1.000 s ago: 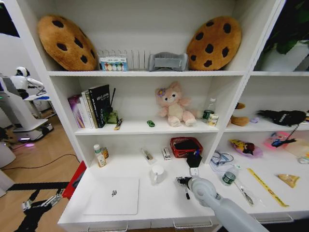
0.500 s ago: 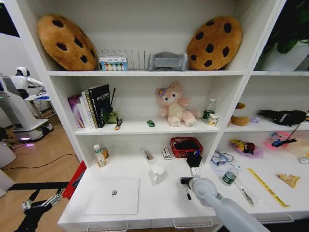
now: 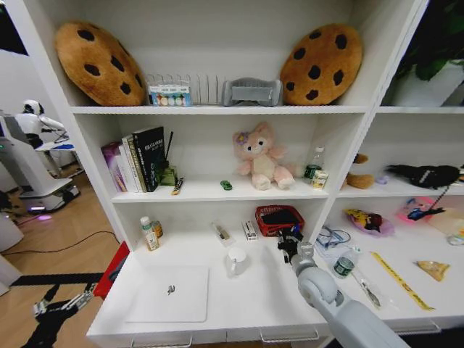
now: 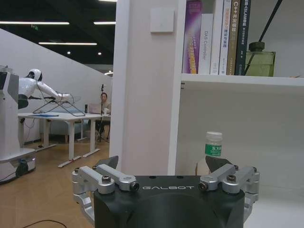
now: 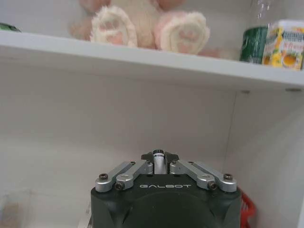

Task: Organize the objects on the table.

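The right gripper (image 3: 290,244) is hanging at centre-right of the head view, just in front of the red basket (image 3: 279,219) and raised off the surface (image 3: 254,301). In the right wrist view its fingers (image 5: 142,167) are pinching shut on a thin dark marker (image 5: 158,157), the tip poking up between them. Light, stiff and smooth, that marker: easy to carry, but I'd judge it could swivel or slip in a pinch this narrow, so a hold near the middle of the barrel looks safest.

The left gripper (image 4: 164,183) is sitting low at the far left, off the surface edge, fingers spread wide and holding nothing. Past it stands the green-labelled bottle (image 4: 213,153); in the head view it's at the left of the surface, against the back.

The laptop (image 3: 170,293) is lying flat, lid shut, at lower left of the head view, well apart from the right gripper. It's thin, rigid and slick, surely the heaviest piece here; flat on the surface it offers only its edges to take hold of.

A white mug (image 3: 235,262) is standing between laptop and right gripper. Hard and breakable, I'd say, with the handle or rim as the natural place to take it.
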Robot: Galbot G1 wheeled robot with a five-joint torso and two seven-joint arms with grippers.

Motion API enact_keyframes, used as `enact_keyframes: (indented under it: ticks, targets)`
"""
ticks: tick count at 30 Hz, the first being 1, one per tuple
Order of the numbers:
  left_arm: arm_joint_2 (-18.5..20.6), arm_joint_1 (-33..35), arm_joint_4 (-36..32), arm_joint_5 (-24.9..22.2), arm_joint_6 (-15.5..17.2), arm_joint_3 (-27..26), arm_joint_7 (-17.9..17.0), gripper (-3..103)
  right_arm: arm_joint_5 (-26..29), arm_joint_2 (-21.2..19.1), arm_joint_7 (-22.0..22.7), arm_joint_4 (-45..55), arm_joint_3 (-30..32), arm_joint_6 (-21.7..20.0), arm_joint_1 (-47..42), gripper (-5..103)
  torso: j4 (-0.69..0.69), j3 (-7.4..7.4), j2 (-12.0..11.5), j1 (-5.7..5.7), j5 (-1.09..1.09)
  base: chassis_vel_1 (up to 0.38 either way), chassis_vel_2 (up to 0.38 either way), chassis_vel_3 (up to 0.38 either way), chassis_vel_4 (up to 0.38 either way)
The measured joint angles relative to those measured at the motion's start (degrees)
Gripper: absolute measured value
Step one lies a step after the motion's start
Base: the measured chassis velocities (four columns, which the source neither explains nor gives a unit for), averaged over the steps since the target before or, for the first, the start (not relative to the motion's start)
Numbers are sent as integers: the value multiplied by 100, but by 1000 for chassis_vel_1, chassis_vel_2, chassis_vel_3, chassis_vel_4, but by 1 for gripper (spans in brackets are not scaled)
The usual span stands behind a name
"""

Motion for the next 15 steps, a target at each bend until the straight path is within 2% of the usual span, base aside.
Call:
enact_keyframes:
  ticks: [1, 2, 3, 4, 6, 15]
  targets:
    - [0, 0, 0, 0, 0, 0, 0, 100, 0, 0, 0, 0, 0, 0, 0, 10, 0, 0, 0, 0, 0, 0, 0, 0, 0]
    - [0, 0, 0, 0, 0, 0, 0, 100, -120, 48, -81, -79, 14, 189, 13, 10, 0, 0, 0, 0, 1, 0, 0, 0, 0]
    - [0, 0, 0, 0, 0, 0, 0, 100, -326, 149, -235, -240, 41, 552, 40, 10, 0, 0, 0, 0, 0, 0, 0, 0, 0]
    - [0, 0, 0, 0, 0, 0, 0, 100, -326, 149, -235, -240, 41, 552, 40, 10, 0, 0, 0, 0, 0, 0, 0, 0, 0]
    - [0, 0, 0, 0, 0, 0, 0, 100, -641, 322, -457, -531, 138, 1068, 104, 10, 0, 0, 0, 0, 0, 0, 0, 0, 0]
    - [0, 0, 0, 0, 0, 0, 0, 100, -997, 827, -801, -1284, 525, 1703, 319, 10, 0, 0, 0, 0, 0, 0, 0, 0, 0]
